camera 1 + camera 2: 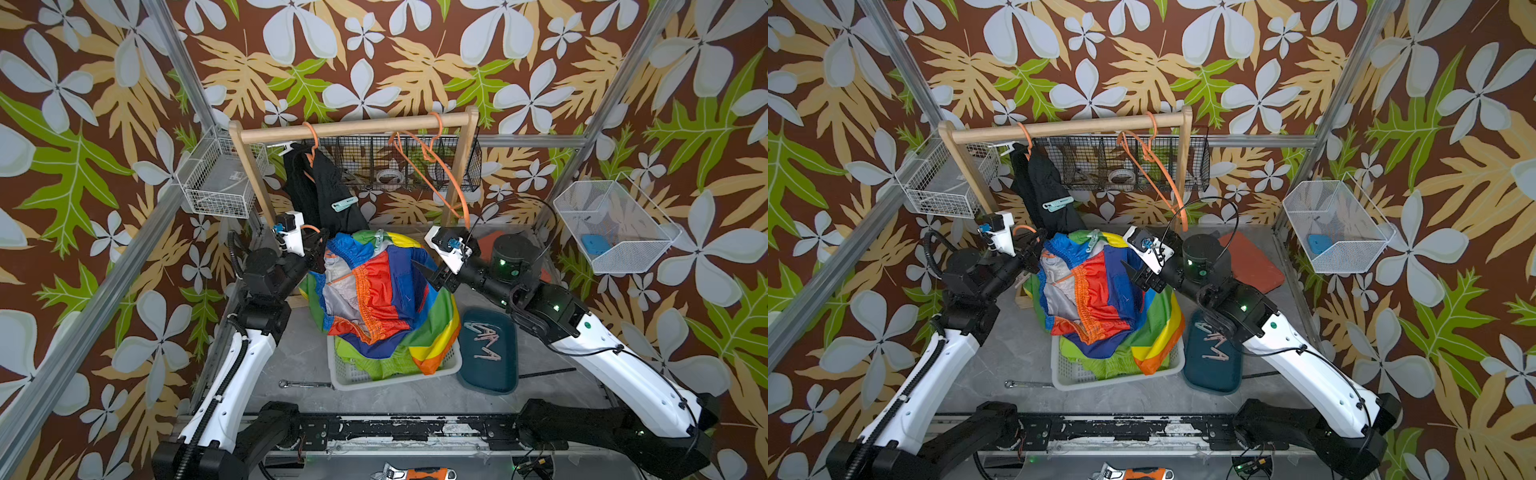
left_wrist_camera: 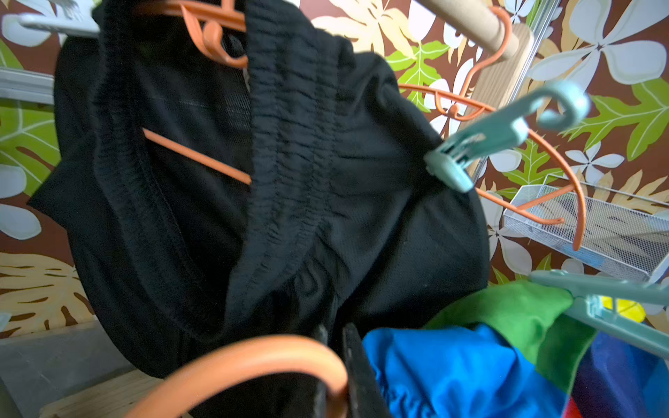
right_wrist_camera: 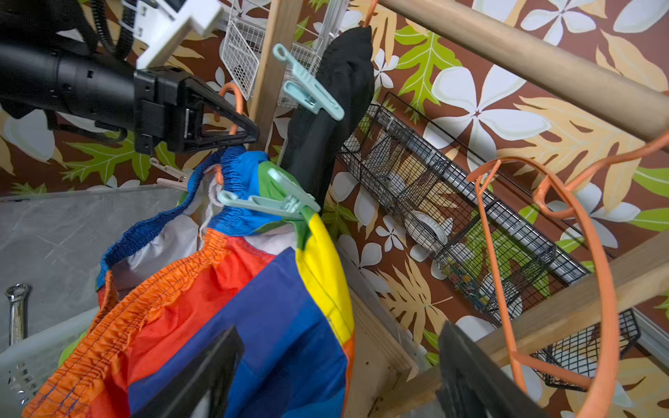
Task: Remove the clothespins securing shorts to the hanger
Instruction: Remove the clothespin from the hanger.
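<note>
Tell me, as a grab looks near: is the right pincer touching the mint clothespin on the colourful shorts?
Apart. The right wrist view shows the open right pincer short of the clothespin, shorts fabric between.

**Rack behind, bin in the middle, tray to the right**

The rack (image 1: 353, 124) stands at the back of the table (image 1: 291, 353), with a crate (image 1: 465, 166) behind its rail. Hung shorts (image 1: 320, 187) hang from the rail's left part, a rail pin (image 1: 344, 204) clipped on their right edge. A spare hanger hangs from its right part. Before the rack sits the bin (image 1: 345, 376), with bin shorts (image 1: 374, 368) in it. Over the bin hang the raised shorts (image 1: 374, 291), on a hanger (image 1: 309, 227) pinched in the left gripper (image 1: 318, 245) at their left. A top pin (image 1: 380, 239) sits on their back edge. The right gripper (image 1: 428, 273) is just right of them. Right of the bin lies the tray (image 1: 490, 374), with tray pins (image 1: 484, 338) on it. A wrench (image 1: 307, 384) lies at the bin's front left.
</note>
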